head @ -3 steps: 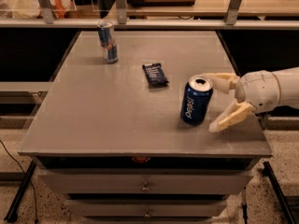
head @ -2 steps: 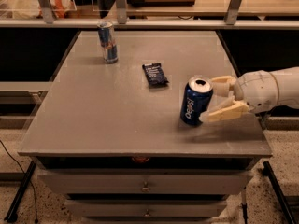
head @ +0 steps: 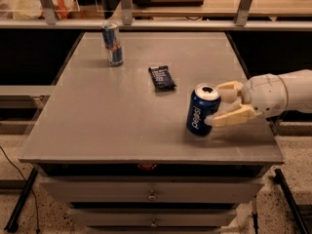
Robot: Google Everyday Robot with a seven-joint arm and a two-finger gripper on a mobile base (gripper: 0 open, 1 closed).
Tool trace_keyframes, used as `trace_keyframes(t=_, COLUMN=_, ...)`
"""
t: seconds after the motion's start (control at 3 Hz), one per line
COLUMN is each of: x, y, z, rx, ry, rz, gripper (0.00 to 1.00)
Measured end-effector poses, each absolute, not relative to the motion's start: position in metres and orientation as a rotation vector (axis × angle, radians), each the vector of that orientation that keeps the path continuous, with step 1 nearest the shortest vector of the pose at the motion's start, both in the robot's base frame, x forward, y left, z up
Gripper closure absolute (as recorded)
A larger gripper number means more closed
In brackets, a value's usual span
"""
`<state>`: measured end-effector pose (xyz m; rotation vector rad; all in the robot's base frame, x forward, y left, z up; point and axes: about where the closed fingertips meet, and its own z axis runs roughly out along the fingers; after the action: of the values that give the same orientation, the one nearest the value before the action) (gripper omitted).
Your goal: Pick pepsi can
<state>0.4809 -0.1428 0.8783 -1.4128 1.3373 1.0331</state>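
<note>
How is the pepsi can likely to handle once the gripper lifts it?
The pepsi can looks rigid, so it should probably hold shape between the fingers of the gripper, which clamps it near the right edge of the table. Its smooth round side may slip or rotate. It stands upright on the table, so it would likely stay standing if released.

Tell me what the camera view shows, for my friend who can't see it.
The gripper is shut on the upright pepsi can, front right on the grey table. A slimmer blue-and-silver can stands back left, and a dark snack wrapper lies between them.
</note>
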Motion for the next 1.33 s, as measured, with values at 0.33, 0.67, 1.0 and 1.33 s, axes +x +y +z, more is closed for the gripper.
trace_keyframes(t=0.33, x=0.482, y=-0.141, z=0.88, rx=-1.423, ry=1.335, rz=1.034, gripper=1.0)
trace_keyframes(t=0.67, x=0.488, y=-0.144, z=0.889, rx=-1.446, ry=1.33, rz=1.007, gripper=1.0)
trace_keyframes(t=1.0, x=0.498, y=-0.151, z=0.903, rx=-1.474, ry=1.328, rz=0.961, gripper=1.0)
trace_keyframes(t=1.33, x=0.509, y=-0.16, z=0.919, rx=-1.5, ry=1.33, rz=0.915, gripper=1.0)
